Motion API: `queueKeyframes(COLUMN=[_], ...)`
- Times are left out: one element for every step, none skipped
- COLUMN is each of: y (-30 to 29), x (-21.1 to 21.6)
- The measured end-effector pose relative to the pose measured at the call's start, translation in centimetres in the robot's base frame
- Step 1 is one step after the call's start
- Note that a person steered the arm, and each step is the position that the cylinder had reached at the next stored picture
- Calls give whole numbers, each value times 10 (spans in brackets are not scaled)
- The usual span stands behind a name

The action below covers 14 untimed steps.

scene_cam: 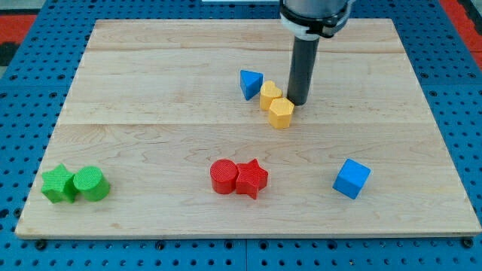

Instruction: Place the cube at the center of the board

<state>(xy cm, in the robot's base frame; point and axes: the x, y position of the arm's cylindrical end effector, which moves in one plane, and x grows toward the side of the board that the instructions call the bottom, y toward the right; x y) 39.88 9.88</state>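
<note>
Board (151,128) of pale wood — blue studded floor (19,113) around it.

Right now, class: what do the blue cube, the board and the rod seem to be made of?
Blue cube: probably plastic, matte, with fine ridges that suggest 3D printing.
Board: light wood, smooth, with visible grain and plank seams.
Rod: dark and slightly glossy, metal or plastic, I cannot tell; my tip sits beside the yellow blocks.
</note>
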Motion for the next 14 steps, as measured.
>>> queueKeyframes(y=[84, 155, 171, 164, 126, 78, 41, 40, 23, -10, 17, 65, 65, 2], x=[18, 56, 124, 191, 196, 173, 158, 159, 132, 108, 117, 111, 89, 92])
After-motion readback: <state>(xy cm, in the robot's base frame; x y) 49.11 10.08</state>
